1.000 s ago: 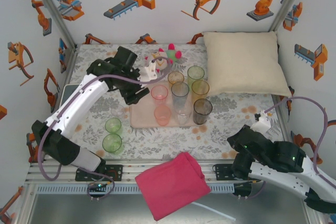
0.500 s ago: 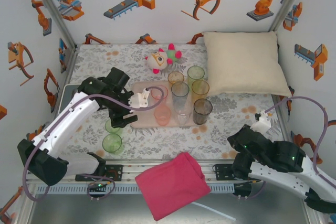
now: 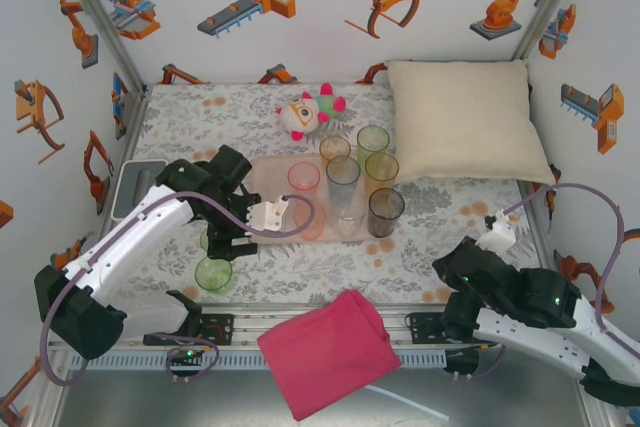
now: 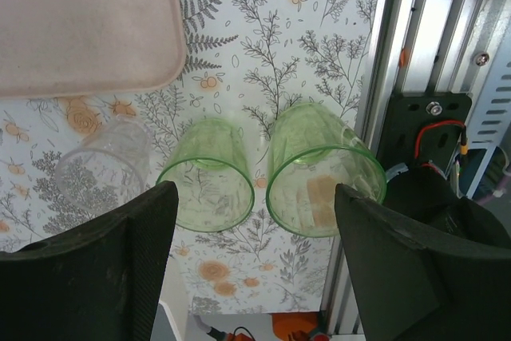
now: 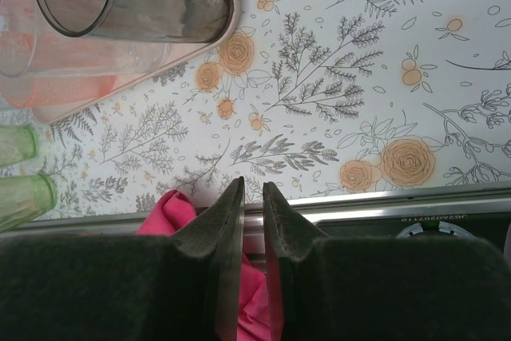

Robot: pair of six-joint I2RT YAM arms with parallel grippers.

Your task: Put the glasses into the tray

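Hovering spread wide over two green glasses [image 4: 206, 175], left fingers [image 4: 88, 269] empty.

The left arm [image 3: 135, 232] and right arm [image 3: 540, 325] have white shells and black joints, each trailing a mauve cable [image 3: 580, 189]. The left hand [image 4: 255, 253] and right hand [image 5: 253, 197] have black matte fingers [image 4: 88, 277].

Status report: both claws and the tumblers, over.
Left claw open above two translucent green plastic tumblers, both off the flat pink-beige tray. Right claw nearly shut, empty. Clear plastic tumbler stands close beside them.
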